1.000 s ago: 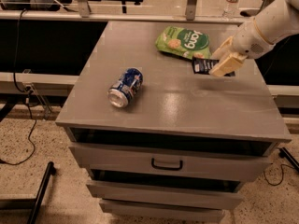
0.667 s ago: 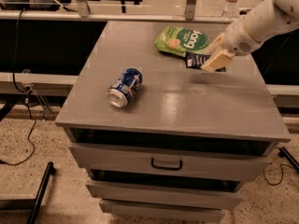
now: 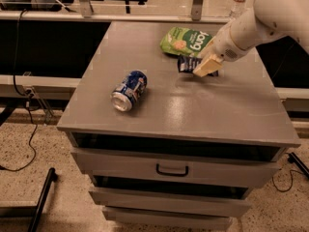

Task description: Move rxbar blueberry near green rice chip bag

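The tool (image 3: 204, 68) sat over the far right part of the table (image 3: 217, 115), at the end of a white arm (image 3: 263, 16) that reached in from the upper right corner. Its tan fingers (image 3: 208, 64) were opening at the right part of the rxbar blueberry (image 3: 185, 64). The dark navy wrapper stuck out to the left of the tool and lay low over the table top; whether it touched the surface could not be told. The bar was just beside the near edge of the green rice chip bag (image 3: 186, 41), which lay flat toward the back of the table. Well apart from both, on the left half, a blue and silver can (image 3: 129, 90) lay on its side. Below the top, the front showed drawers, the upper one with a dark handle (image 3: 172, 170).
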